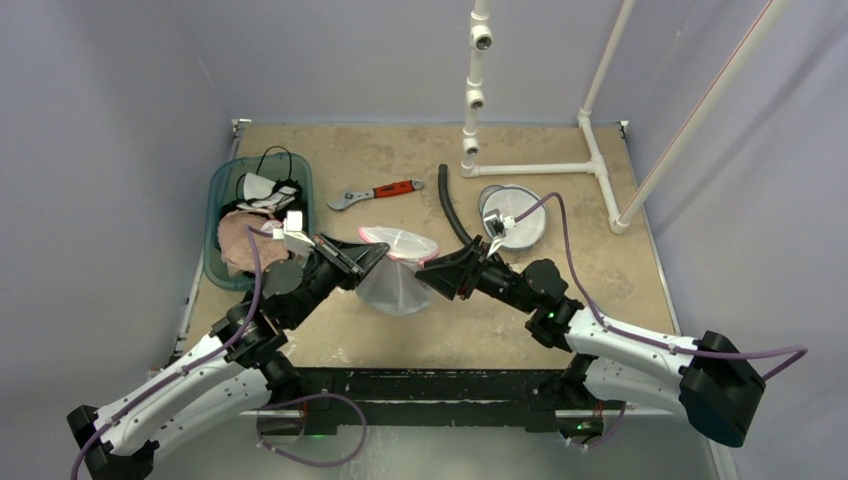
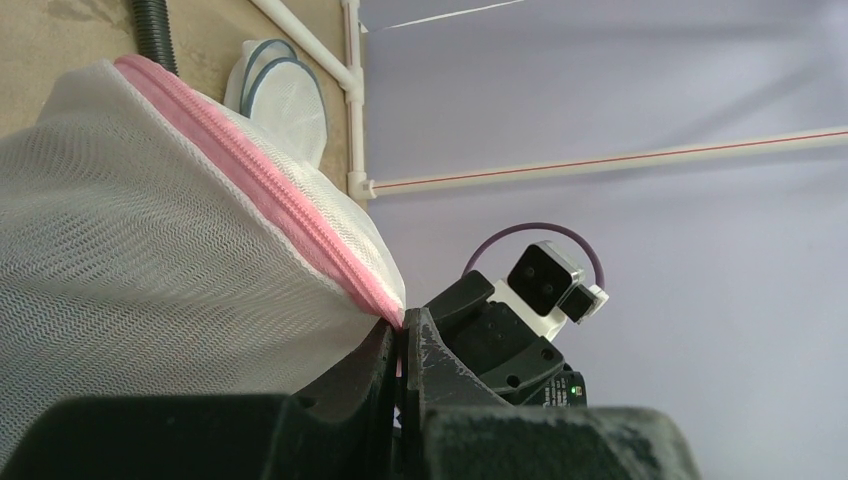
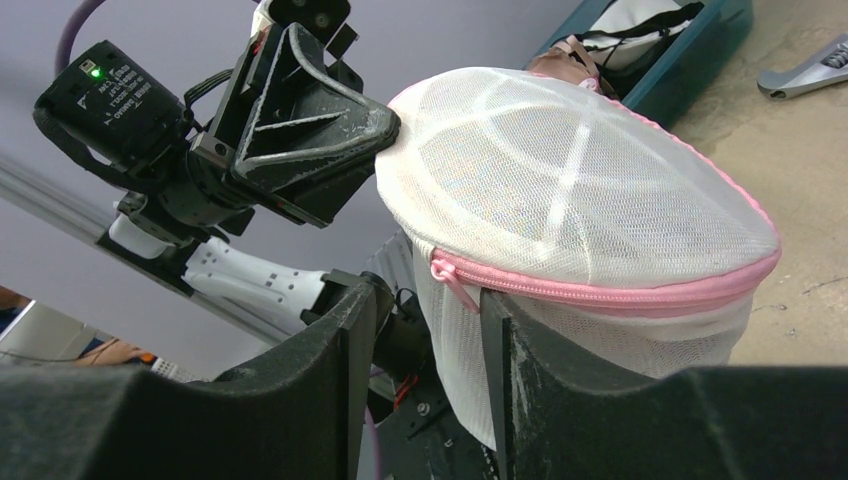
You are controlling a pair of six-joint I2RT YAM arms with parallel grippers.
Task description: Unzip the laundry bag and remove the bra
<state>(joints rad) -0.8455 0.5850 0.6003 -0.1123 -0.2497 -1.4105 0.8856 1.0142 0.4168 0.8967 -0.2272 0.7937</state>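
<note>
Nearest the bases, the left gripper [image 2: 400,345] had its jaws pinched shut on the rim of the white mesh laundry bag [image 1: 395,275], holding it up off the tan counter [image 1: 420,340]. Opposite, the right gripper [image 3: 430,300] had its jaws narrowly apart, with the small pink zip pull [image 3: 447,277] hanging between them, not clamped.

To do this step well, the right jaws probably needed to close on the pull alone, not on mesh. They could then draw it along the curved pink zip track [image 3: 620,295] while the left anchored the rim taut. Tugging across the teeth risked a jam.

The bra could not be made out through the mesh.

Farther off lay a red-handled wrench [image 1: 375,193], a black ribbed hose [image 1: 447,205] and a teal plastic bin [image 1: 215,215] of garments.
</note>
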